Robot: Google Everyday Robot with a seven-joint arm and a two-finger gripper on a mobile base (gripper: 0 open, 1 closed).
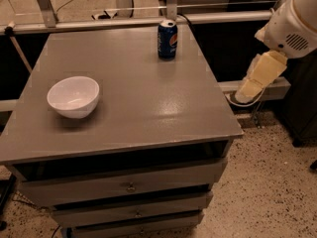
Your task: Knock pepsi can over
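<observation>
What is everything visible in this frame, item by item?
pepsi can: one, blue, upright near the table's far edge, right of centre.
bowl: one, white, on the table's left side, well apart from the can.
table: one, grey, centre of view.
drawers: three fronts showing, grey, stacked under the tabletop.
rail: one, grey metal, running behind the table.
floor: light, speckled, below and right of the table.
arm: one, white, upper right.
gripper: one, cream, hanging beyond the table's right edge, away from the can.
</observation>
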